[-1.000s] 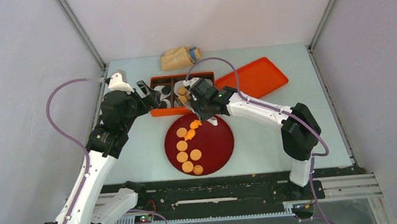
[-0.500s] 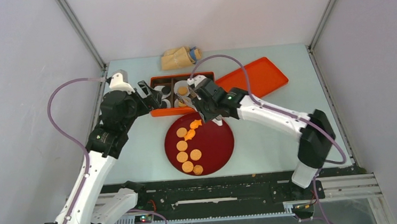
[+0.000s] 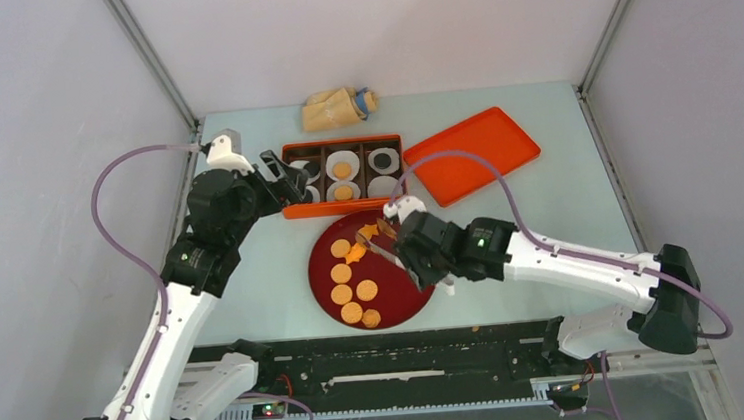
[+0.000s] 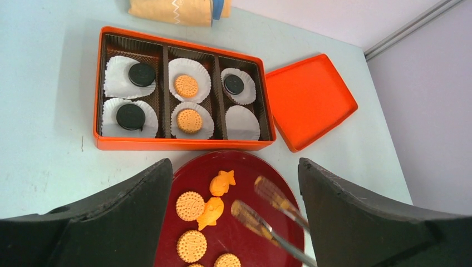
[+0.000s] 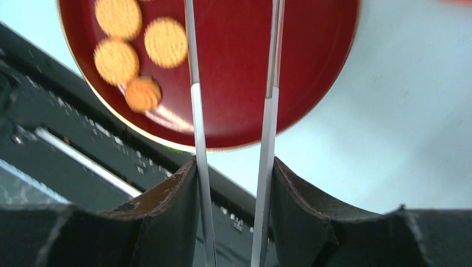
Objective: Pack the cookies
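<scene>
The left gripper [image 3: 287, 180] has its jaws spread wide with nothing between them, poised above the near wall of the box [image 4: 183, 144]. The right gripper [image 5: 234, 167] has its jaws clamped on the tongs [image 4: 253, 218]. The tong tips stand apart over the plate [image 3: 390, 304], just beside two fish-shaped crackers [image 4: 222, 182]; whether they touch the plate cannot be determined. The cookies [image 4: 190, 206] lie flat on the plate. Five more sit in the box, and the near right liner [image 4: 243, 122] is empty.

Probable hazards:
- On a flat cookie the tips may skate and push it away.
- Excess squeeze may crack a cookie.
- The tongs may twist in the jaws under load.
- The left gripper stands near the transfer path, so collision is possible
</scene>
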